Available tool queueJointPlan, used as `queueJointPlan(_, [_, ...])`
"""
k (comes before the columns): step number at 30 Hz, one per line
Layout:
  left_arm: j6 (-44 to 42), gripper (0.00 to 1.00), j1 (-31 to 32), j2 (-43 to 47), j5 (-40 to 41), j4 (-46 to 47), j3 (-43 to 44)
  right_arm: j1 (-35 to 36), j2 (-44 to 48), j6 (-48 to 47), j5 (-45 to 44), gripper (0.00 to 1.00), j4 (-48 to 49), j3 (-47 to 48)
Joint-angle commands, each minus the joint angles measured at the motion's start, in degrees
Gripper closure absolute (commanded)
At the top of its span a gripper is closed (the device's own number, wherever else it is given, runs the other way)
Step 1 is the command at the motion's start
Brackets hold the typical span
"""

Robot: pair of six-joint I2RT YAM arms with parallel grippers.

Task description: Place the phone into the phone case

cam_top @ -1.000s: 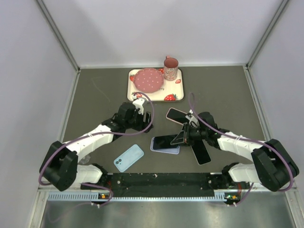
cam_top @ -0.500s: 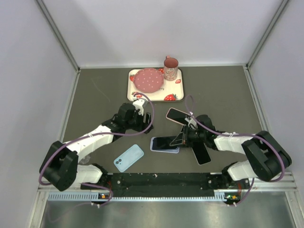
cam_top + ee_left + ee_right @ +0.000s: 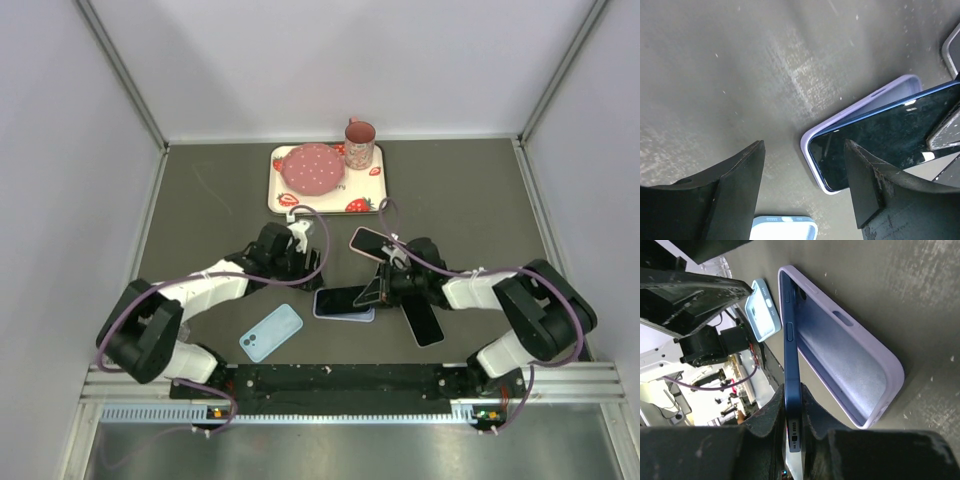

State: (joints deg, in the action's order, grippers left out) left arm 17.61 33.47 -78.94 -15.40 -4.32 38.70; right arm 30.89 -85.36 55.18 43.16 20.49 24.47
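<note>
Insertion step in progress on the desk (image 3: 200, 200). The strawberry tray (image 3: 365, 205) with its pink plate (image 3: 312, 168) and mug (image 3: 360, 143) sits at the back, well apart from the work. Right hand (image 3: 385, 288) is clamped on the bottom end of the dark blue phone (image 3: 790, 355). Left hand (image 3: 805, 180) hangs open and empty just beside the near end of the lilac phone case (image 3: 840, 360). The case lies flat, cavity up. The phone stands tilted over it, one short end down in the case's left end, the other end raised, so it is not yet seated. Judgement: the next move is to lay the phone flat and press its corners under the lip, probably with the left hand bracing the case against sliding. Room is tight on the right: a black phone (image 3: 425, 320) and a pink-edged phone (image 3: 372, 242) lie near the right hand. A light-blue case or handset (image 3: 271, 332), which one I cannot tell, lies near the front-left corner.
</note>
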Motion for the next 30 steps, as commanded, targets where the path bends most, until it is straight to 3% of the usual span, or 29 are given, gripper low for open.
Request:
queueJointPlan(1, [2.34,0.31,0.19,-2.79,-3.32,-0.34,0.15,0.57,-3.75,-4.37,-1.23,1.00,-3.79,2.42])
queueJointPlan(14, [5.16,0.31,0.19,-5.26,-4.73,-0.69,0.41,0.57,-16.57,-8.77,-1.58,1.00,-6.07,5.94])
queueJointPlan(26, [3.58,0.32,0.19,-0.35,-5.34,-0.87,3.75,0.48,-18.53,-14.39,-6.15,1.00,-14.50,8.58])
queueJointPlan(30, [2.96,0.37,0.19,2.55,-6.66,0.44,4.19,0.48,-18.70,-16.85,-8.17,1.00,-18.11,10.24])
